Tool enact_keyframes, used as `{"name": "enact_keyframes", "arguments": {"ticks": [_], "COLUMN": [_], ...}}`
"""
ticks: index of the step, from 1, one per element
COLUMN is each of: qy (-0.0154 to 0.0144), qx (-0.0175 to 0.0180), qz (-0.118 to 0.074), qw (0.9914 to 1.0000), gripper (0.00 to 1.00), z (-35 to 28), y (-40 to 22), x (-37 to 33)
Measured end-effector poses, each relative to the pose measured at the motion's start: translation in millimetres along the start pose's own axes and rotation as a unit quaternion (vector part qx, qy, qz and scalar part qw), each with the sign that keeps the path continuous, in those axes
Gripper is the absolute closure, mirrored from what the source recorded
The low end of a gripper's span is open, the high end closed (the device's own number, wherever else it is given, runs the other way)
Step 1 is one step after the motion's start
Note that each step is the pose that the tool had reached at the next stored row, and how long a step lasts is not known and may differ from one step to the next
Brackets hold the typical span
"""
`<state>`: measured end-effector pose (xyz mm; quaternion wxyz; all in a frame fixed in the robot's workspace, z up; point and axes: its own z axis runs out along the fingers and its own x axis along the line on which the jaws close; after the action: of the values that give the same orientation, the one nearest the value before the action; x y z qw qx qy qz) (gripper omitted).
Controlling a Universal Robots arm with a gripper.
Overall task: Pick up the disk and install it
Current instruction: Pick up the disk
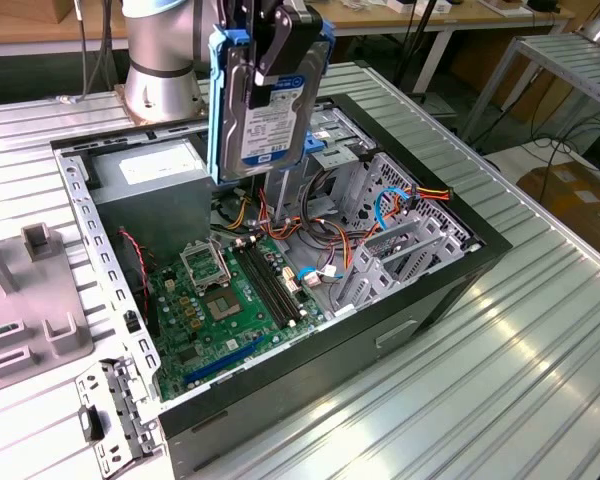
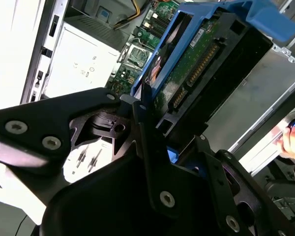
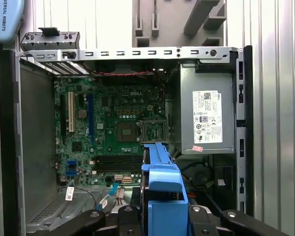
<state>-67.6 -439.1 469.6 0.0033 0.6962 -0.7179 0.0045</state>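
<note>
You will find the disk lifted clear, toward 12 o'clock in the exterior view, above the open computer case. It stands on edge, near upright. Its white label with a blue band faces the camera, and blue rails run down both long sides. The claw clamps its upper end. The second wrist view shows its green circuit-board underside.

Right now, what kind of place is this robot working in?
Probably a robotics lab or test workshop: an open computer case sits on a ribbed metal table, the gripper holds the disk above it, and cable-strewn workbenches stand behind.
</note>
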Motion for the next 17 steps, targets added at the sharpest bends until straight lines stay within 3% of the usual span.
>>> {"name": "enact_keyframes", "arguments": {"ticks": [6,17], "qy": [0.0,0.0001], "qx": [0.0,0.0], "qz": [0.0,0.0], "qw": [1.0,1.0], "gripper": [0.64,0.64], "z": [0.1,0.1], "y": [-0.2,-0.2], "x": [5.9,7.2]}}
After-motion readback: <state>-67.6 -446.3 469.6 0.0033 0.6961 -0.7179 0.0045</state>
